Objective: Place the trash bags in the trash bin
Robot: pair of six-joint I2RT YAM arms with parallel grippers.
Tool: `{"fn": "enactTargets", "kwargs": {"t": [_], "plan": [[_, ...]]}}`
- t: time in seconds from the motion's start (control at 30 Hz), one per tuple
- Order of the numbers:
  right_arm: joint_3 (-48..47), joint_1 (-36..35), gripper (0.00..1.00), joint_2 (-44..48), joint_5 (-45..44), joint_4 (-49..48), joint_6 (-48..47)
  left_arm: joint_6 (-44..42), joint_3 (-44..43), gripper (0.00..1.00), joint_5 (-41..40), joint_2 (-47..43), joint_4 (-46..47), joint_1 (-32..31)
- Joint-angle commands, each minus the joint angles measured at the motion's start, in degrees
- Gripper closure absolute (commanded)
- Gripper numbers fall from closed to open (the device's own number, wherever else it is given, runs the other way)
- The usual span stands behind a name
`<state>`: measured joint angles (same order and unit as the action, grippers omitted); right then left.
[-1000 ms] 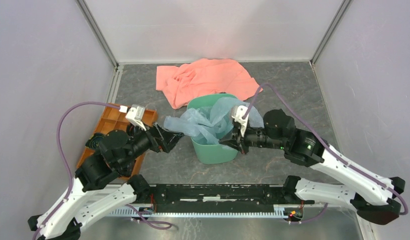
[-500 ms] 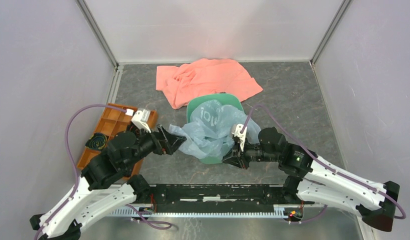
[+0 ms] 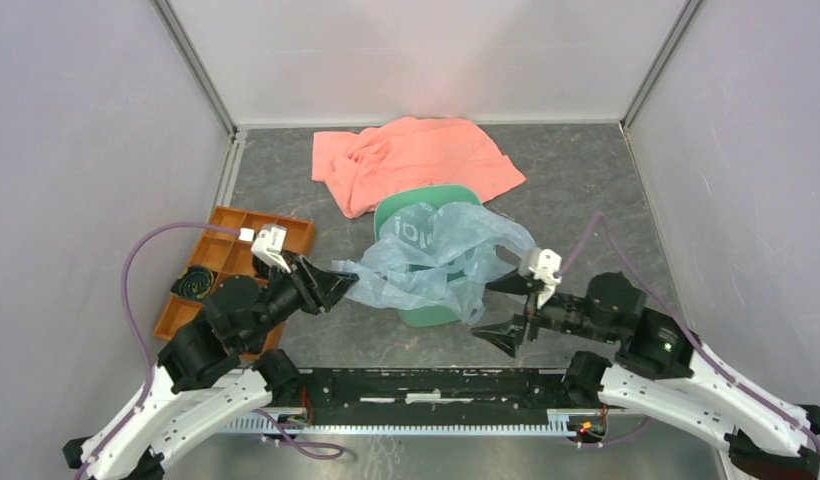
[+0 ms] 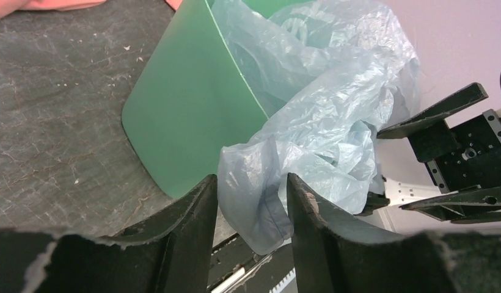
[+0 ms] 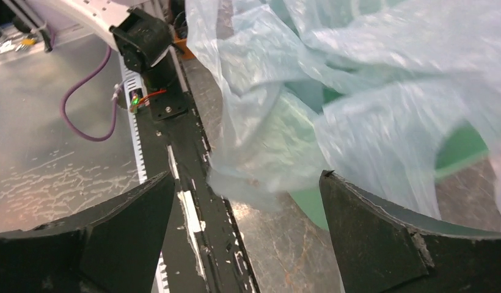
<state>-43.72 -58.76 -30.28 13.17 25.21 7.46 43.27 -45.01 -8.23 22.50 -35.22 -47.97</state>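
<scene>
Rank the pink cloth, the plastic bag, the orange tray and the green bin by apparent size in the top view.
1-2. salmon-pink cloth and trash bag: about alike, too close to rank.
3. orange tray, partly hidden by the left arm.
4. green bin: mostly covered by the bag, so little of it shows.

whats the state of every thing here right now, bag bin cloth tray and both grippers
trash bag: draped over the bin's rim, mostly spilling outside
trash bin: standing, mouth mostly covered
left gripper: jaws closing on a bunched bag fold
right gripper: jaws wide open, holding nothing
pink cloth: crumpled behind the bin
orange tray: dark coil in one compartment
</scene>
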Motion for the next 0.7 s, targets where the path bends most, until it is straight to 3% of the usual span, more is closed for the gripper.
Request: {"fn": "enactTargets", "kwargs": {"t": [0.0, 0.07, 0.27, 0.4, 0.67], "plan": [[-1.0, 0.0, 0.05, 6.1, -10.8, 8.6, 3.9, 1.3, 0.6, 0.47, -1.5, -1.3, 3.1, 0.2], [-1.0, -0.1, 0.06, 8.5, -16.1, 11.1, 6.3, 1.4, 0.8, 0.53, -1.4, -1.1, 3.1, 0.2], [-5.1, -0.1, 0.05, 11.3, -33.2, 17.7, 11.8, 1.1, 1.3, 0.82, -0.3, 0.0, 3.5, 0.2], [-1.7, 0.0, 0.03, 16.0, -47.5, 19.9, 22.3, 0.9, 1.7, 0.95, -0.3, -0.2, 3.4, 0.2], [8.0, 0.0, 0.02, 22.4, -50.1, 7.9, 23.9, 1.1, 2.5, 0.98, 0.3, -0.1, 2.8, 0.2]]}}
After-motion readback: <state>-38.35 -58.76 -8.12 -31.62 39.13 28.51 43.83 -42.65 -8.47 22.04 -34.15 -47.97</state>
